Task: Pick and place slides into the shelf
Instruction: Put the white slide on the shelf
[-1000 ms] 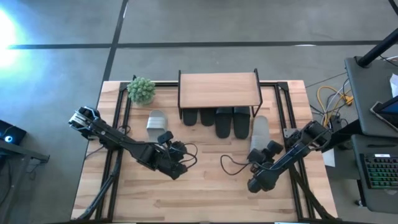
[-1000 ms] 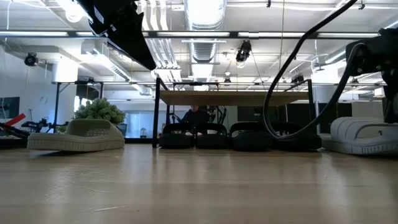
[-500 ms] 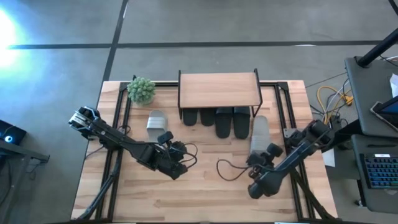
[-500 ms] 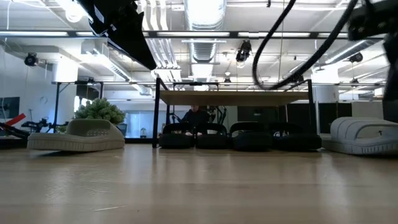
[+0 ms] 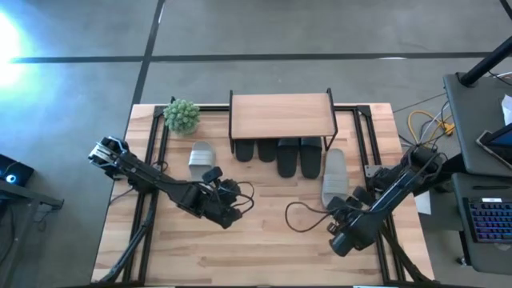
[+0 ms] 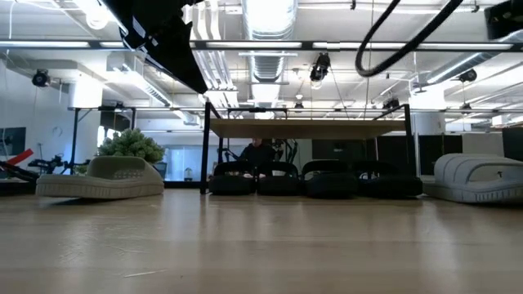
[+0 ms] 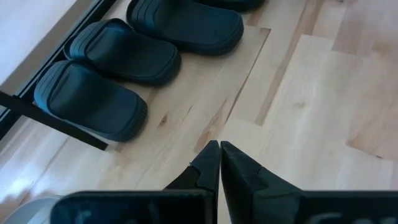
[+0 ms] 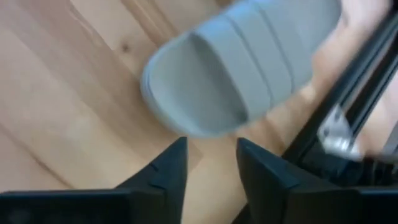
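The right gripper (image 8: 208,158), jaws apart and empty, hovers near the table's right edge, with the grey slide (image 5: 334,174) just beyond its fingertips, toward the shelf (image 5: 281,115). That slide's long axis runs front to back beside the shelf's right end. The left gripper (image 7: 219,163), fingers together, waits mid-table, farther from it.

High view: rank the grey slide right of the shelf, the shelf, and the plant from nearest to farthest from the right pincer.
From the right pincer:
1. Grey slide, just beyond it, right of the shelf.
2. Shelf, at the table's far middle.
3. Plant, far left corner.
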Tool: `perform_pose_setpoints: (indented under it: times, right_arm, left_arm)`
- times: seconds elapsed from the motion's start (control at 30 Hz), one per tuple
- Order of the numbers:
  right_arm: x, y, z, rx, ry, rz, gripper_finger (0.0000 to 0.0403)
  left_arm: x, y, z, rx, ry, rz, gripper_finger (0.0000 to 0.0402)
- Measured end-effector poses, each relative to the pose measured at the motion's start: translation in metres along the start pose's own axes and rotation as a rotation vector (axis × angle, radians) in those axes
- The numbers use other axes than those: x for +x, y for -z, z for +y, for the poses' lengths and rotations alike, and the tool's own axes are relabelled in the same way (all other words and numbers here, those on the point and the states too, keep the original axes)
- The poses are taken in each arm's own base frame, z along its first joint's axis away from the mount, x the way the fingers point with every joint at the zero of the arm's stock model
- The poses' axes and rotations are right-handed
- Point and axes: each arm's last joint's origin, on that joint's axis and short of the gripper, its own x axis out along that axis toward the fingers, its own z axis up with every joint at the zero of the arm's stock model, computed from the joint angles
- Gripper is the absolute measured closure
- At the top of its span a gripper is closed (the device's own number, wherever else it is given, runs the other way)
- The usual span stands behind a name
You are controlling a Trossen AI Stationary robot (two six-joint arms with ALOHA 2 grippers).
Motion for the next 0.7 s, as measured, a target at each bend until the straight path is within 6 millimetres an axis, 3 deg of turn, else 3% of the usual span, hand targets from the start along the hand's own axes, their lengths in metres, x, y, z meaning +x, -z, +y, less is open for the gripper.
perform_pose_setpoints:
  times: [0.23, 0.7]
  right_arm:
    - [0.011, -0.001, 0.008, -0.293, 0.019, -0.146, 0.0224]
    - [0.047, 0.001, 0.003, -0.319, 0.156, -0.159, 0.0209]
  left_arm:
    - [0.008, 0.014, 0.003, 0.025, -0.022, 0.027, 0.0402]
    - [0.019, 0.027, 0.000, -0.022, 0.007, -0.015, 0.0402]
